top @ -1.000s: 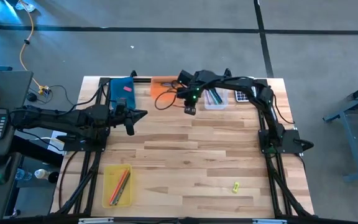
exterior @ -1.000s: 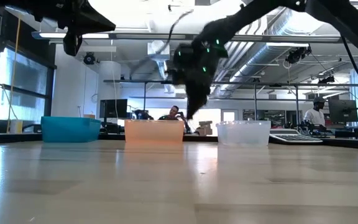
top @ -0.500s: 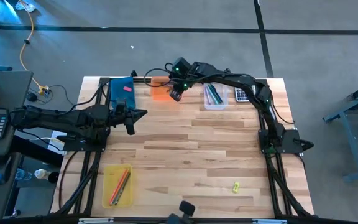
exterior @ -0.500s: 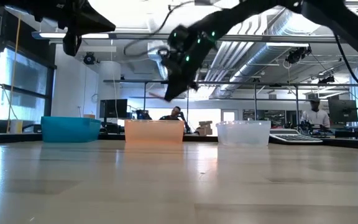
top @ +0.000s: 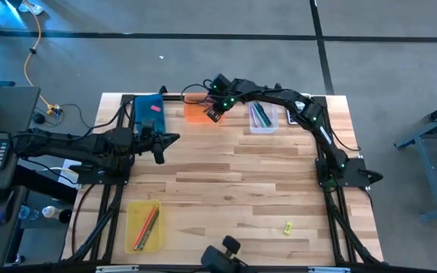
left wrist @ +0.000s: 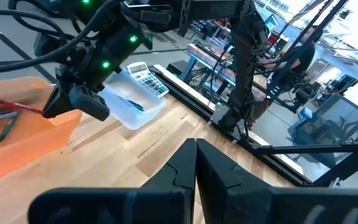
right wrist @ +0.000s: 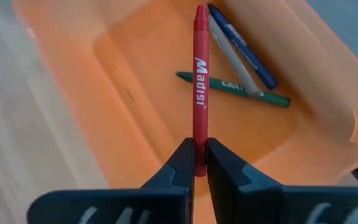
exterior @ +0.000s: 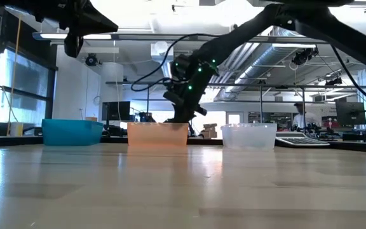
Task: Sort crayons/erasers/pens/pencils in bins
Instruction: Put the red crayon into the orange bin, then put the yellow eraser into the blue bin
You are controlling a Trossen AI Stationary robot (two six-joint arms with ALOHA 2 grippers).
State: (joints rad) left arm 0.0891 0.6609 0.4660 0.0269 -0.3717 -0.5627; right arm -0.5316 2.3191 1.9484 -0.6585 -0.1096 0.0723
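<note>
Wood-plank table (top: 226, 189) in what looks like a big open lab w/ ducts overhead, ppl at desks way in the bg. Along the far edge there's a row of bins: blue bin (top: 149, 110), orange bin (top: 196, 111), clear bin (top: 262, 117), and a calculator (top: 295, 117) just past the clear one. Yellow bin (top: 143, 225) sits alone near the front-left corner w/ a couple of orange/red pencils (top: 147, 221) in it.

Right gripper (right wrist: 197, 163) is pinched narrow on a red crayon (right wrist: 199, 81), holding it by one end so the rest sticks out fwd. Arm is reached over the orange bin, crayon hanging right above the tray's inside, not touching it afaict. Makes sense, since that bin already has a green crayon (right wrist: 241, 88), a blue one (right wrist: 244, 48) and a greyish one (right wrist: 234, 53) lying in a loose pile, so it's prob the crayon bin and this is the drop-off step. Just needs to let go imo.

Clear bin has pens (top: 261, 116) in it, blue bin has a small pink eraser (top: 155, 108).

Left gripper (top: 158, 157) is fully closed, holding nothing, parked above the table just in front of the blue bin, waiting.

One small yellow thing (top: 287, 227) lies front-right on the table, well apart from all bins; can't tell what it is.
</note>
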